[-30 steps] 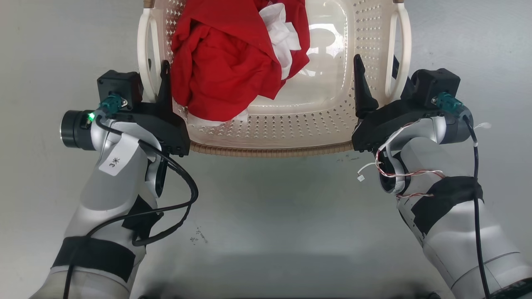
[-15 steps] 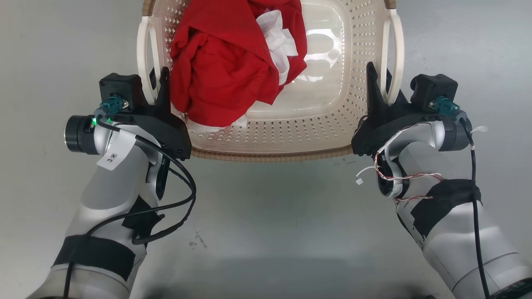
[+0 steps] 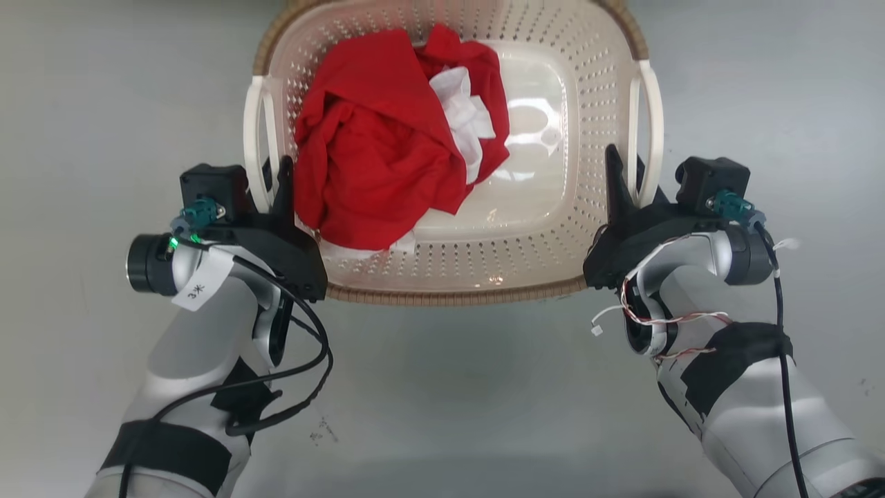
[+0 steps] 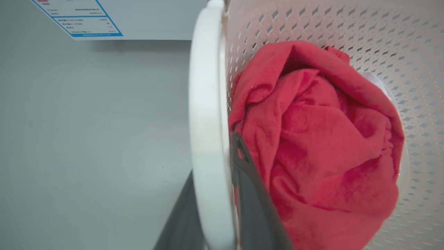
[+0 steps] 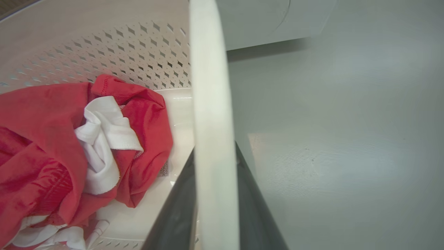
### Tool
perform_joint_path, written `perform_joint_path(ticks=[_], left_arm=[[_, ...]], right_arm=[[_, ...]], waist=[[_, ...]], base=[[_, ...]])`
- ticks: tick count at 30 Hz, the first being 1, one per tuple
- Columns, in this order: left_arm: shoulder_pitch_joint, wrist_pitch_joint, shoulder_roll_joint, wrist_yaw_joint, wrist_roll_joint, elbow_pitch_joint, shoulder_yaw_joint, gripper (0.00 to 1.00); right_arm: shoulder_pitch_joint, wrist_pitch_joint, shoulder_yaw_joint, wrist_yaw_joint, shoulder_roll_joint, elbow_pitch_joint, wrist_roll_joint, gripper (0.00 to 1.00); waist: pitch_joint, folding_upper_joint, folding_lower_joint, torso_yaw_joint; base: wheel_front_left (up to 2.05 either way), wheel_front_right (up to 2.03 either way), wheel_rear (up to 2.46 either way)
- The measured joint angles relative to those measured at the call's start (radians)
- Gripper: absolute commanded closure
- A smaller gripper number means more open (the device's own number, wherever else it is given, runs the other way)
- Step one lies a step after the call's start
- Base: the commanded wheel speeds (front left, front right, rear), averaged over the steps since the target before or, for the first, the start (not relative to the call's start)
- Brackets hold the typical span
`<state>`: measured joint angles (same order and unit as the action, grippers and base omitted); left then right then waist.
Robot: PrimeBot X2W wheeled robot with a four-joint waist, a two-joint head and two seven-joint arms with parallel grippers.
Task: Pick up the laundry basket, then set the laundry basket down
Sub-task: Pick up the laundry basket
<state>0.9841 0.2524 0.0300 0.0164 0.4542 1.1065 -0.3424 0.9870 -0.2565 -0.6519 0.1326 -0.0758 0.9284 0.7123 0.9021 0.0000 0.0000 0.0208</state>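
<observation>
The laundry basket (image 3: 449,277), cream perforated plastic with a brown woven-look rim, hangs between my two arms over the grey floor, with red and white clothes (image 3: 387,173) in it. My left gripper (image 3: 273,185) is shut on the basket's left white loop handle (image 3: 254,149), one finger inside the basket wall and one outside. In the left wrist view, the handle (image 4: 204,121) runs between the fingers (image 4: 249,194) of the left gripper (image 4: 213,156). My right gripper (image 3: 626,181) is shut on the right handle (image 3: 653,124). That handle (image 5: 210,104) passes through the right gripper (image 5: 215,149).
Grey floor (image 3: 442,387) lies all around, with a few dark specks near my left arm. A white appliance panel with a blue-edged label (image 4: 76,17) stands beyond the basket, and its pale body (image 5: 263,21) is in the right wrist view.
The basket and both grippers now look smaller and farther from the head camera, and more of the far rim shows. Both grips on the handles are new.
</observation>
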Motion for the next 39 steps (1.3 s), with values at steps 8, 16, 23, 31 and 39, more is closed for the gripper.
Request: perform_joint_path(ticks=[8,16,23,31,39], left_arm=[[-0.072,0.0,0.0,-0.008,0.095,-0.006,-0.044,1.0],[-0.16,0.0,-0.001,-0.016,0.159,-0.003,-0.093,1.0],[-0.236,0.0,-0.003,-0.018,0.179,0.027,-0.121,1.0],[-0.324,0.0,-0.002,-0.025,0.22,0.039,-0.175,1.0],[-0.396,-0.014,-0.001,-0.025,0.231,0.044,-0.236,1.0]], right_arm=[[-0.052,0.0,-0.034,0.0,0.004,0.029,0.051,1.0],[-0.125,0.0,-0.071,0.0,0.008,0.06,0.094,1.0],[-0.22,0.0,-0.112,0.0,0.014,0.058,0.162,1.0],[-0.308,0.0,-0.161,0.0,0.016,0.062,0.218,1.0],[-0.38,0.005,-0.203,0.0,0.016,0.077,0.269,1.0]], waist=[[-0.079,0.0,0.0,-0.012],[-0.177,-0.0001,-0.0001,-0.018],[-0.289,-0.0001,-0.0002,-0.021],[-0.406,-0.0001,-0.0003,-0.025],[-0.51,-0.0001,-0.0003,-0.028]], base=[[0.0,0.0,0.0],[0.0,0.0,0.0],[0.0,0.0,0.0],[0.0,0.0,0.0],[0.0,0.0,0.0]])
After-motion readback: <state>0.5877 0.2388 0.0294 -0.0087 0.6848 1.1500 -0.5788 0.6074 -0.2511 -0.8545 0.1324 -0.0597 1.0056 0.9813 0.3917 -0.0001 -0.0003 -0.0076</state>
